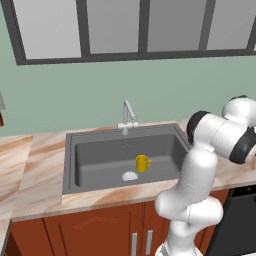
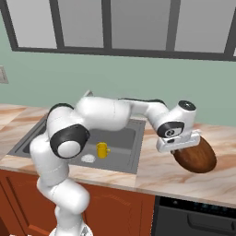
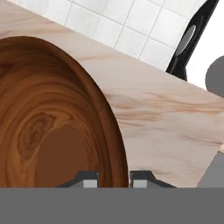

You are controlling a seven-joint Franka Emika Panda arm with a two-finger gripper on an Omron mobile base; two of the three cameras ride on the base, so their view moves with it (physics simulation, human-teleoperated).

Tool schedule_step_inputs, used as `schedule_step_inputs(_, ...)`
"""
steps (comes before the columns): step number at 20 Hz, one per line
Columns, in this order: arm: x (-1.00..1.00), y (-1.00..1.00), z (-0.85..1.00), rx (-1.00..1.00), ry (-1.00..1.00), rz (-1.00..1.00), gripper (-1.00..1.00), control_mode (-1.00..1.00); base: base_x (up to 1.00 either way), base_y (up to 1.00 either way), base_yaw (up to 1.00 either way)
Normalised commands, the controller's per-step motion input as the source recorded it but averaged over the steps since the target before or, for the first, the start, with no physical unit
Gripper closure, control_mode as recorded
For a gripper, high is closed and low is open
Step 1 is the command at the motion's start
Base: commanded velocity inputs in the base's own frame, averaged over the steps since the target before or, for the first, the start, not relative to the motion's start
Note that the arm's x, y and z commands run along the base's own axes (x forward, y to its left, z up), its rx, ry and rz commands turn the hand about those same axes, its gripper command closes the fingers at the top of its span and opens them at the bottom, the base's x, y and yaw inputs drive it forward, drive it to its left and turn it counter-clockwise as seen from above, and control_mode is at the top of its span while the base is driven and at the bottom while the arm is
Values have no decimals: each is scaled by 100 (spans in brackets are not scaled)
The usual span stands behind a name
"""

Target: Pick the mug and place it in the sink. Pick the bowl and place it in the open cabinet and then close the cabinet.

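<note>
Hand view: gripper (image 3: pixel 113 178) is pinching the bowl (image 3: pixel 48 113) rim, one tip inside the wall, one outside, rim running toward 12 o'clock. Bowl is held above the table (image 3: pixel 166 118), tilted as seen from the right base view, at 3 o'clock of the sink (image 2: pixel 124 138). Mug (image 1: pixel 143 163) is standing upright in the basin, beside the drain (image 1: pixel 129 175), so the bowl step is in hand. Judgement: squeeze firmly while lifting; a thin-rim grip lets a deep bowl swing, so lift straight and slow. Bowl is round, dark wood-grain, smooth, darker within. Table is looking like veined pale marble.
</note>
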Motion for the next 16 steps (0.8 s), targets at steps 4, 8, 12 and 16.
schedule_step_inputs(4, -33, 60, 100, -11, -1, 16, 100, -100, 0, 0, 0)
schedule_step_inputs(8, -42, 62, 90, -8, 0, 26, 100, -100, 0, 0, 0)
schedule_step_inputs(12, -28, 36, 89, -4, 0, 35, 100, -100, 0, 0, 0)
schedule_step_inputs(16, -11, 16, 92, -2, 1, 35, 100, -100, 0, 0, 0)
